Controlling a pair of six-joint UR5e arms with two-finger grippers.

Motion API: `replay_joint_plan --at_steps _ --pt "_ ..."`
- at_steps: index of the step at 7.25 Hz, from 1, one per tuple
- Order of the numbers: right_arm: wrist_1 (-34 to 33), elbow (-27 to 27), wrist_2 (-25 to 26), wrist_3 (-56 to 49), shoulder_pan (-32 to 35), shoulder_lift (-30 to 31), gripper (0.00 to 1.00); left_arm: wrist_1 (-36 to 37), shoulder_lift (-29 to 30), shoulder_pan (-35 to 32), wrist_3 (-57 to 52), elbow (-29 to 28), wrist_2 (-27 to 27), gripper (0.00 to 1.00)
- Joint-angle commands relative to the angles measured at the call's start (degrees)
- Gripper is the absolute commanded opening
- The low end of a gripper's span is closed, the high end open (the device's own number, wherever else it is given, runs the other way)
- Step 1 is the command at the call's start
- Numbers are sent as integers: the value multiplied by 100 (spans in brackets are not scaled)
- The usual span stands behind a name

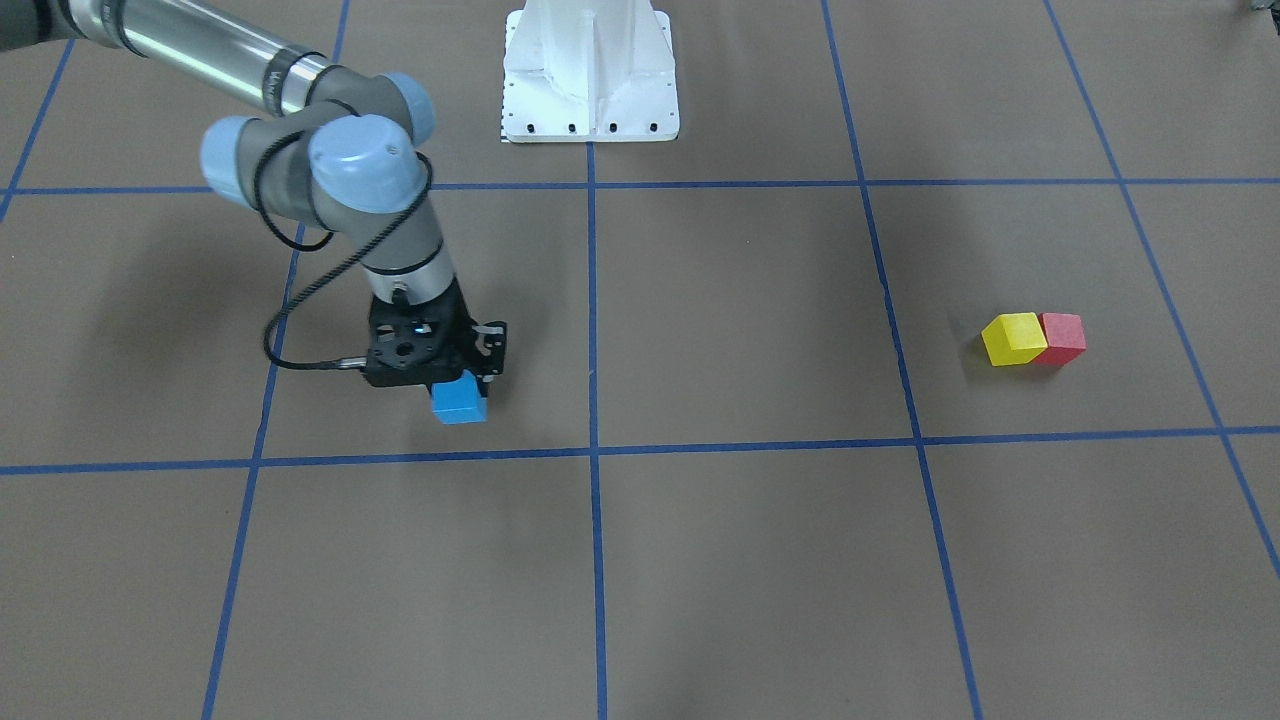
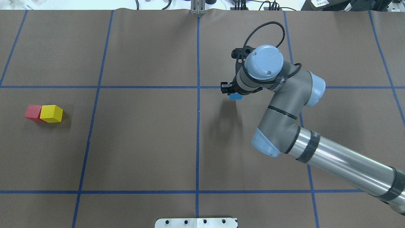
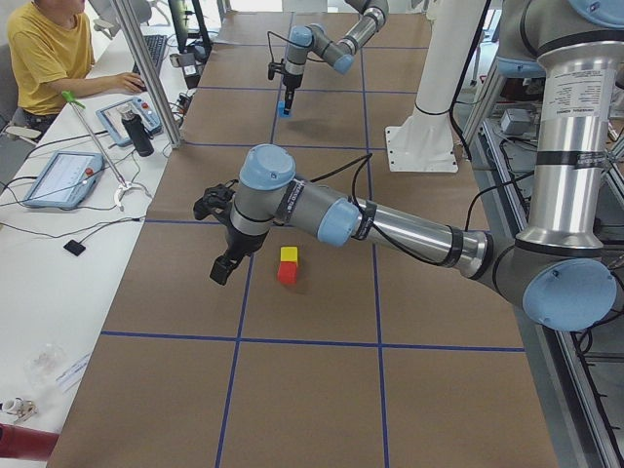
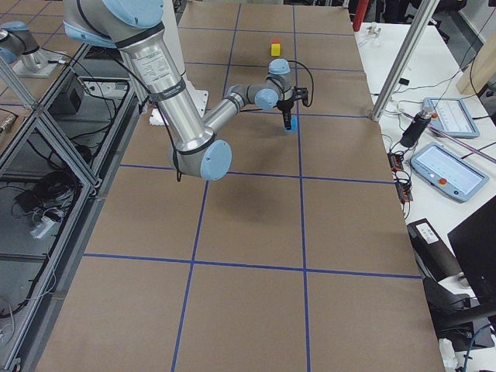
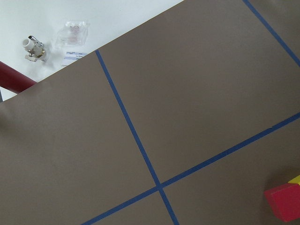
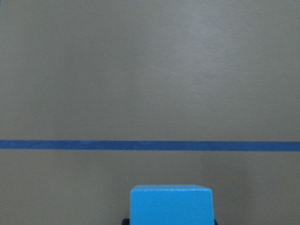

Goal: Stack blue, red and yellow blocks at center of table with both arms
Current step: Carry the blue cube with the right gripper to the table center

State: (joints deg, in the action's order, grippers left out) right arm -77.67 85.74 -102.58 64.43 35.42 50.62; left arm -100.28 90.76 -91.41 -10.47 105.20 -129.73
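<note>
My right gripper [image 1: 462,378] is shut on the blue block [image 1: 460,400], holding it at or just above the table, right of the centre line in the overhead view [image 2: 235,97]. The block fills the bottom of the right wrist view [image 6: 171,204]. The yellow block [image 2: 51,113] and red block [image 2: 32,111] sit touching side by side at the table's left. My left gripper [image 3: 224,265] shows only in the exterior left view, hanging above the table beside these two blocks; I cannot tell if it is open or shut. The red block shows in the left wrist view [image 5: 283,201].
Blue tape lines [image 2: 198,95] divide the brown table into squares. The white robot base [image 1: 590,80] stands at the robot's edge. An operator [image 3: 49,49] sits at a side desk with tablets [image 3: 63,177] beyond the table's far edge.
</note>
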Motion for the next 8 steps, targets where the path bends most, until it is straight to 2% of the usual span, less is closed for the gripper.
replay_joint_plan --at_steps 1,2,3,4,5,6,8 --pt "-46 -995 273 497 -402 -1025 0 0 -6 0 -8 -70 0 100" --pt "-37 -1094 282 649 -500 -1115 0 0 -6 0 1 -96 0 100" --pt "-46 -1112 387 720 -588 -1151 9 0 -15 0 1 -114 0 100" --pt "-72 -1121 527 721 -667 -1142 27 0 -15 0 1 -123 0 100" --pt "-151 -1138 572 764 -685 -1142 55 0 -6 0 1 -140 0 100" --pt "-152 -1139 877 965 -798 -1142 99 0 -6 0 1 -141 0 100" --pt "-160 -1095 933 967 -799 -1151 100 0 -15 0 -8 -132 0 100"
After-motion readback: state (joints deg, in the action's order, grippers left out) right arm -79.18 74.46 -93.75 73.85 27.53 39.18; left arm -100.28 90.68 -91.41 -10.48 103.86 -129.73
